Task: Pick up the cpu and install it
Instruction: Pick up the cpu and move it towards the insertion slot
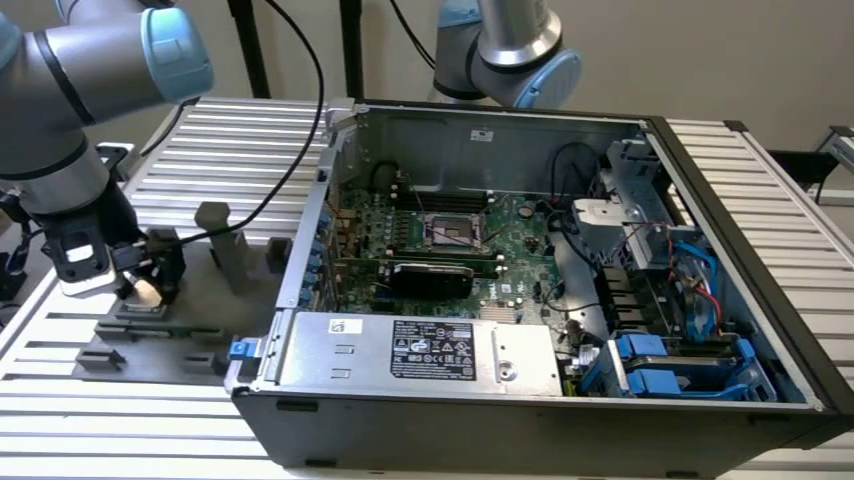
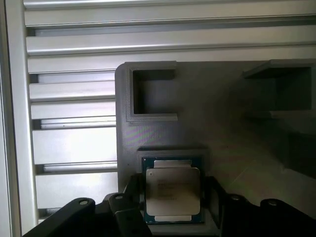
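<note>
One gripper [image 2: 173,200] fills the nearest part of the wrist view, its black body lowered right over the cpu [image 2: 173,190]. Whether it grips the chip or hangs loose around it cannot be told.

There is one cpu. It is a small flat square with a pale silver-grey metal lid that carries faint printed lines. A thin green board edge shows around the lid. It lies flat in a shallow square recess of a dark grey fixture plate [image 2: 237,148].

Farther along that plate rise two grey blocks. One is an open-sided square frame [image 2: 129,96] and the other is a larger hollow block [image 2: 276,71]. The plate rests on a table [image 2: 74,148] of pale aluminium slats.

In the exterior view the arm [image 1: 67,150] reaches down at the exterior view's left, holding the gripper [image 1: 147,285] low over the fixture. To the exterior view's right sits one open computer case [image 1: 534,430]. Inside it, toward the front, is one silver power supply box [image 1: 427,350] with a black label. Beyond that, on the green board, is one dark square socket [image 1: 454,232].
</note>
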### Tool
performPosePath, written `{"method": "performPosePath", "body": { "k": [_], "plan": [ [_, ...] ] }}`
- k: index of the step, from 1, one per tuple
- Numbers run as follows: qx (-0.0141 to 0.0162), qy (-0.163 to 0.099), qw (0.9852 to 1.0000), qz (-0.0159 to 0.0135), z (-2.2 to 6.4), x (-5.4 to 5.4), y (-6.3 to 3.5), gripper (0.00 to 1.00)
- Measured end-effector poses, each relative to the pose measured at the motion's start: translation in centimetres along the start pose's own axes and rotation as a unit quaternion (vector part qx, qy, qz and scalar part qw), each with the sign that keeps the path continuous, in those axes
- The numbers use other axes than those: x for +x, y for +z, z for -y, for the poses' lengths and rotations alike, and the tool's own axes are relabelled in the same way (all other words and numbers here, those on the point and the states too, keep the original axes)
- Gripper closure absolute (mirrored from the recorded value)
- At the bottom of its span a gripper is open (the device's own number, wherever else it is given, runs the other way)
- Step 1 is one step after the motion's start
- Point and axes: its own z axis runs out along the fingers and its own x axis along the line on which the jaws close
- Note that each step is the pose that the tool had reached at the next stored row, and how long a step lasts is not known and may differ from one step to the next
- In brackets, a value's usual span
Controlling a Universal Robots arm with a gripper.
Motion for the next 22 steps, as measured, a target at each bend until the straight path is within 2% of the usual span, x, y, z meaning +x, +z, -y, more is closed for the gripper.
{"method": "performPosePath", "body": {
  "k": [2,3,12,14,15,22],
  "plan": [
    [0.0007,0.0,1.0,0.0001,-0.01,0.0,-0.04,0.4],
    [0.0011,0.0,1.0,0.0,-0.01,-0.01,-0.07,0.45],
    [0.004,0.0,1.0,0.0002,-0.06,0.0,-0.16,0.45],
    [0.0043,0.0,1.0,0.0003,-0.07,0.0,-0.18,0.44],
    [0.0044,0.0,1.0,0.0003,-0.07,0.0,-0.18,0.37],
    [0.0059,0.0,1.0,0.0003,-0.1,0.0,-0.19,0.4]
  ]
}}
